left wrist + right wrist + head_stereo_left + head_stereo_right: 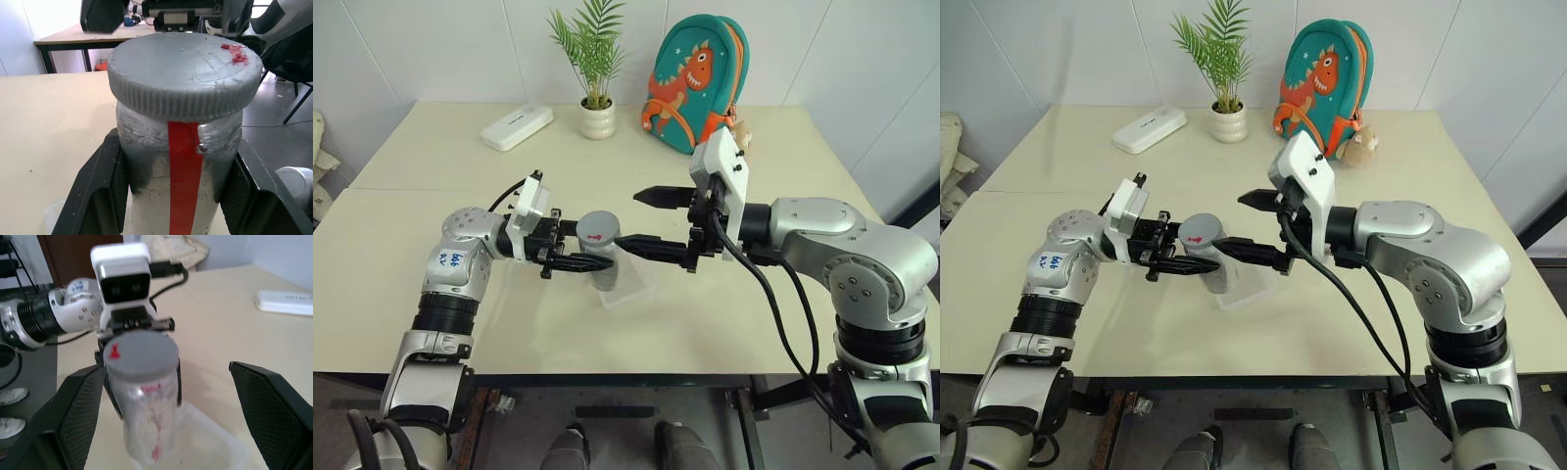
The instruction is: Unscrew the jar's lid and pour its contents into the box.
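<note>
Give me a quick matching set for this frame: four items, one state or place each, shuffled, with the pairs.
Items
1. small clear cylindrical jar
2. round silver-grey screw lid
3. right hand
4. white oblong case

States
A. open, beside the jar
B. at the table's far side, near the potted plant
C. clamped in the left hand
D. still on the jar

Pairs: 1-C, 2-D, 3-A, 4-B

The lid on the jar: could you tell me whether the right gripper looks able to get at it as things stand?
Probably yes. The left gripper holds the jar by its body, leaving the lid exposed, and the right gripper is open beside it with nothing between.
</note>
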Action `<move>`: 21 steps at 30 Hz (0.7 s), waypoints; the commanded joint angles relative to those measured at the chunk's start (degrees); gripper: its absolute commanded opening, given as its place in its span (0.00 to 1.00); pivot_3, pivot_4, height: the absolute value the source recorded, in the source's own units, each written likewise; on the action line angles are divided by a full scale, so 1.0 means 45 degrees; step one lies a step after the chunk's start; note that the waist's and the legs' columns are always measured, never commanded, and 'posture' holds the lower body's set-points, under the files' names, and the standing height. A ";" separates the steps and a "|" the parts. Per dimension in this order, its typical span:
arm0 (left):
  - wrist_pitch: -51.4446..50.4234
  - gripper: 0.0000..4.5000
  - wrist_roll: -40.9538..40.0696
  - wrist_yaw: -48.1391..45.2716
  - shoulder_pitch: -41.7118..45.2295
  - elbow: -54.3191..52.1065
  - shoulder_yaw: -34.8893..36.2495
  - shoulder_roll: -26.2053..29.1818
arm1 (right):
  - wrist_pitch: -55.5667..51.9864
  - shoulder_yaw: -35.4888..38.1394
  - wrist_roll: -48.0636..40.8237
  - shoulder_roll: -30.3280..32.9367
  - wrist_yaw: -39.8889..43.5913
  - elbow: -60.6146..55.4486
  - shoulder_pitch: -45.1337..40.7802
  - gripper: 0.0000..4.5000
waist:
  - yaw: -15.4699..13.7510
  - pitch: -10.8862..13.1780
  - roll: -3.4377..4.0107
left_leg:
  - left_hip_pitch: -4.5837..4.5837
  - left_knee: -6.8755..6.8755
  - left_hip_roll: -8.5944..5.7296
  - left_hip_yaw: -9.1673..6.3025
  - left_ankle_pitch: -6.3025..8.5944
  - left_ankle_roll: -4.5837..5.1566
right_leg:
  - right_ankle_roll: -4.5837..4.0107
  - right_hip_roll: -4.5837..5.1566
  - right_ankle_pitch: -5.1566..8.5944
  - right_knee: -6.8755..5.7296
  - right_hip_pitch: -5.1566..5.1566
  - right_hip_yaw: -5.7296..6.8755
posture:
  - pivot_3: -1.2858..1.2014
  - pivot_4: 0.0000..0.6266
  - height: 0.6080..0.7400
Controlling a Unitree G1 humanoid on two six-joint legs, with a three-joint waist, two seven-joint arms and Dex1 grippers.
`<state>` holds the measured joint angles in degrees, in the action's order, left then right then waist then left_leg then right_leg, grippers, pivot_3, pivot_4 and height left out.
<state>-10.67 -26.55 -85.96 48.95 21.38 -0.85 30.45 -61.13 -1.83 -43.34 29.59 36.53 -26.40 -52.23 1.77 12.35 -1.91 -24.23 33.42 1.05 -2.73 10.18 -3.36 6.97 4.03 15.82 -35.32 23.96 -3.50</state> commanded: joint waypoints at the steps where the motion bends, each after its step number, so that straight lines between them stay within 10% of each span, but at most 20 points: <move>1: 0.0362 0.45 0.0131 -0.0551 0.0459 0.0228 -0.0026 0.0191 | 0.0197 0.0190 -0.0116 -0.0527 -0.0438 0.0198 -0.0537 0.94 | 0.0008 0.0000 0.0000 | 0.0000 -0.0001 0.0000 0.0000 0.0000 0.0000 | 0.0001 0.0000 0.0000 0.0000 0.0000 0.0000 | 0.52 0.24 1.00; 21: 0.0823 0.45 0.0208 -0.0605 0.0725 0.0673 -0.0145 0.0157 | 0.1132 -0.1678 0.1547 -0.1880 -0.0687 0.1532 -0.1008 0.94 | 0.0007 0.0000 0.0001 | -0.0004 -0.0004 0.0003 0.0000 0.0000 0.0000 | 0.0029 -0.0007 -0.0016 -0.0017 0.0012 0.0001 | 0.52 0.24 1.00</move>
<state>-7.43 -25.37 -85.99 51.12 25.65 -1.65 30.54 -57.81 -9.86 -37.00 21.60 33.37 -19.03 -55.56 1.80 12.35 -1.91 -24.24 33.40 1.06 -2.73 10.18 -3.36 7.11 4.00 15.75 -35.41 24.01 -3.50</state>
